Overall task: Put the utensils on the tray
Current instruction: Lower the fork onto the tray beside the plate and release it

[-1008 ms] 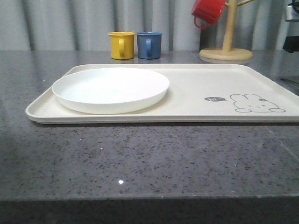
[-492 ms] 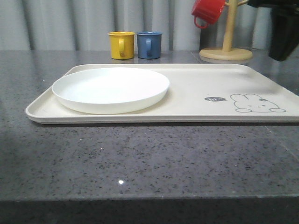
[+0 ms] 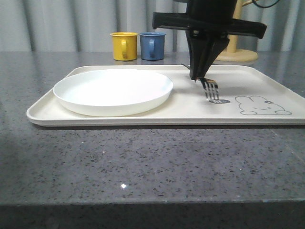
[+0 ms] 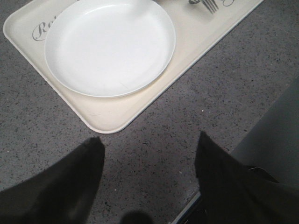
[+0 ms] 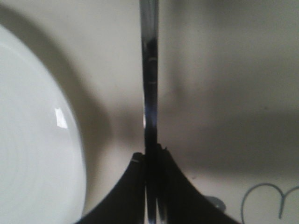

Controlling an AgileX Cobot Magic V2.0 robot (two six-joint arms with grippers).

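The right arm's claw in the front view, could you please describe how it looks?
The right claw is matte black: a wide flat horizontal bar on top, with two slim fingers tapering downward into a narrow V. A thin dark cable loops behind its upper right. No markings are visible on it.

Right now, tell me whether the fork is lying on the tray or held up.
Held up. The right hand is shut on the fork, tines angled down over the tray beside the plate; whether the tines touch it, I cannot tell.

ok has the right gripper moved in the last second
Yes. The right gripper, shut on the fork, came in from the right edge and now sits over the tray, between the white plate and the rabbit drawing.
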